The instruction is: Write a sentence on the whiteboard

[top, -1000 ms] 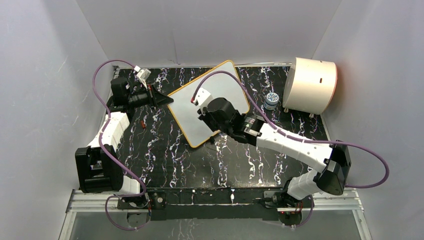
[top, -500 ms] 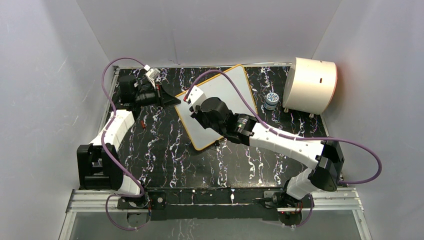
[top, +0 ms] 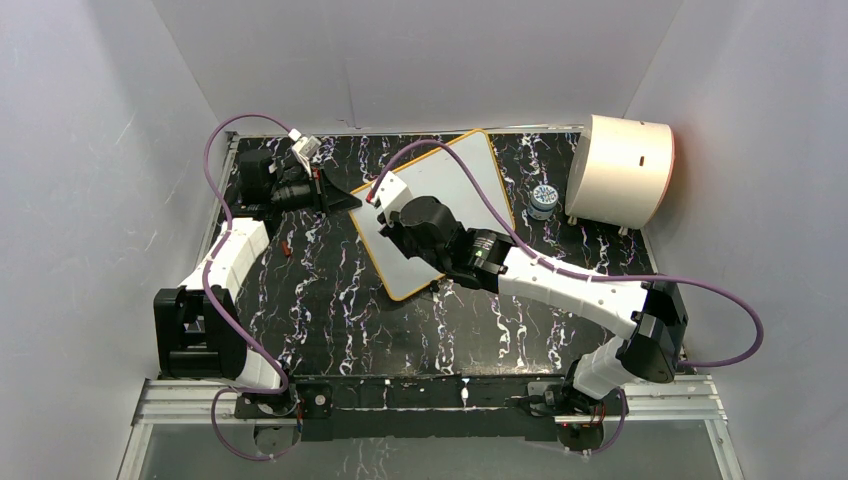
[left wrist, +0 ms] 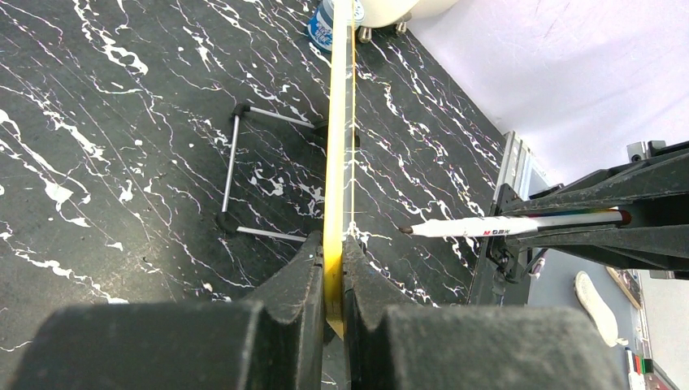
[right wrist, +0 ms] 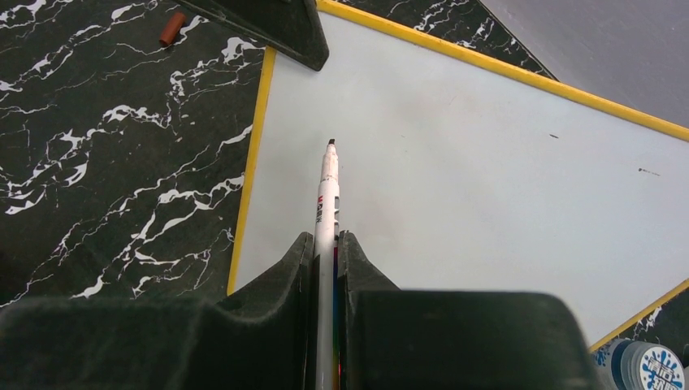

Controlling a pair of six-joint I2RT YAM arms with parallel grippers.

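Left wrist view catches the whiteboard (left wrist: 337, 162) edge-on, its yellow rim pinched between the closed jaws of the left gripper (left wrist: 333, 242), above the black marbled mat (left wrist: 122, 122). From the top, the right arm covers much of the board's face (the marker's tip too). The right gripper (right wrist: 327, 237) is clamped on a white marker (right wrist: 328, 187), which points at the board near its rim, with the tip a little short of it.

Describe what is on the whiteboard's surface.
No lettering on the whiteboard, only tiny specks; the marker tip hangs clear. The right tool covers its near part.
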